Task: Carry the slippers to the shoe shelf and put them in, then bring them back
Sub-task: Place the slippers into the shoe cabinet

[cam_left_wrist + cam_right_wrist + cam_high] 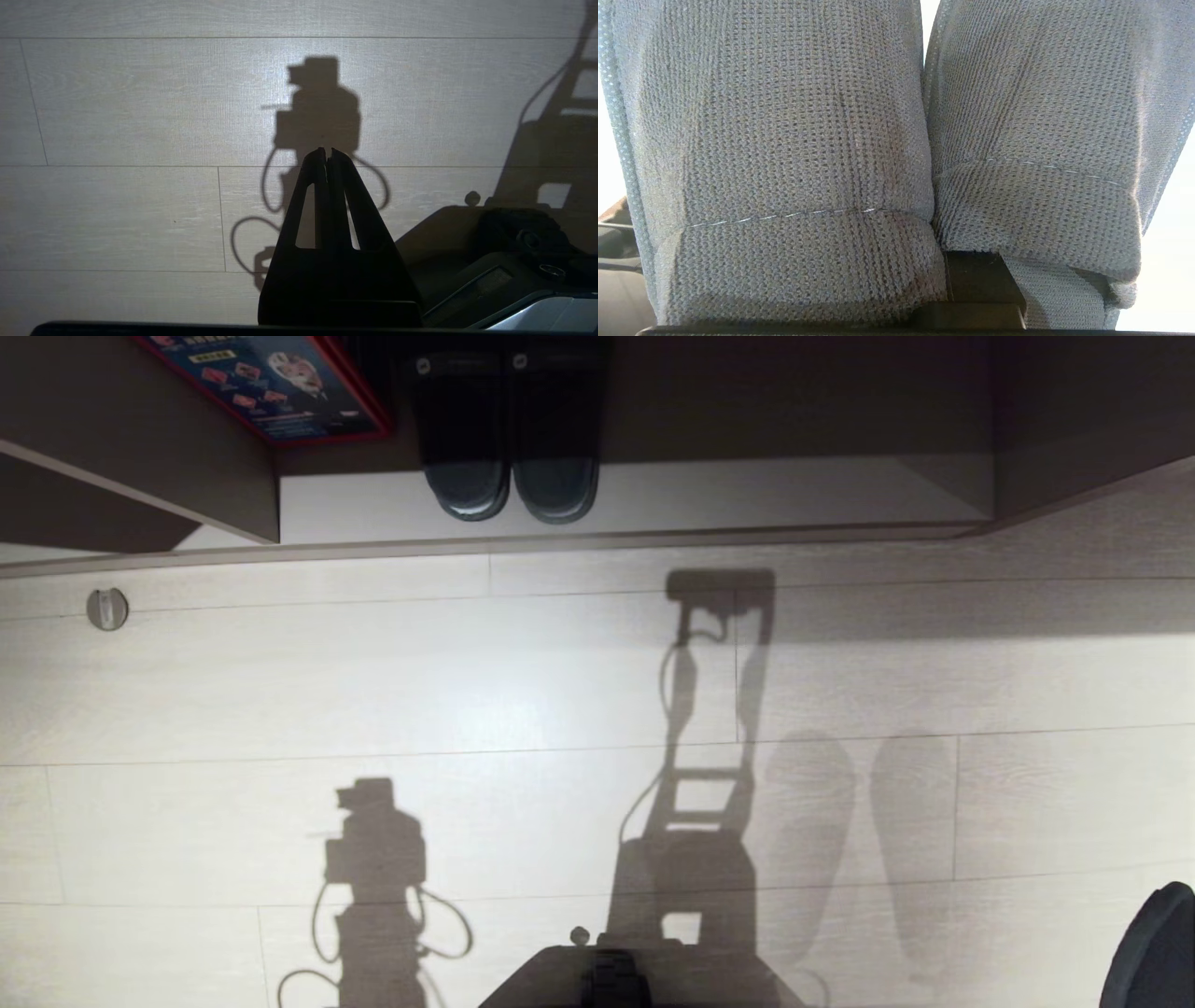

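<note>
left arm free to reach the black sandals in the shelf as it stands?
Probably not yet. The left gripper is shut and empty, hanging over bare floor, while the black sandals sit in the shoe shelf, across open floor in the head view. Nothing blocks the way; the gap looks too wide.

The floor (280, 691) is pale wood planks with thin lines between them; a small round metal thing (107, 609) sits on it near the left edge. At the top is a low open shelf (747, 495) with a light floor board; two dark shiny sandals (509, 439) stand side by side in it, touching, with their round ends at the front edge; a blue box with a red rim (271, 383) lies just left of them. Dark shadows of robot parts fall on the floor; two long soft shadows lie to the right. The robot's base (616, 975) shows at the bottom middle; a dark round shape (1158, 952) is in the bottom right corner.
</note>
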